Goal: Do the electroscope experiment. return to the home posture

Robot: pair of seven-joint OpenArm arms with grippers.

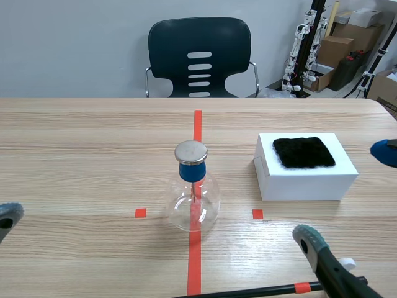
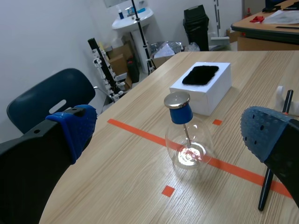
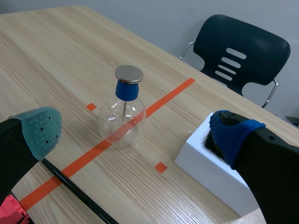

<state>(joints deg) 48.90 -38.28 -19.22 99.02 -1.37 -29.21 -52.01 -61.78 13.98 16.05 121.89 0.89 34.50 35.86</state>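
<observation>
The electroscope (image 1: 193, 186) is a clear glass flask with a blue stopper and a metal disc on top, standing on the centre tape line. To its right a white box (image 1: 273, 180) carries a black fur pad (image 1: 304, 152). A thin black rod (image 1: 260, 290) with an orange band lies near the table's front edge. My right gripper (image 1: 347, 195) is open and holds nothing, low beside the box. Only one pad (image 1: 9, 214) of the left gripper shows at the far left. In the wrist views the left gripper (image 2: 172, 130) and right gripper (image 3: 138, 130) stand open, with the flask (image 2: 189, 149) (image 3: 122, 121) well ahead of each.
A dark chair (image 1: 198, 56) stands behind the table's far edge. Cardboard boxes (image 1: 335, 49) and stands crowd the back right corner. A small white piece (image 1: 347, 264) sits by the rod's right end. Bare wood lies to the left of the flask.
</observation>
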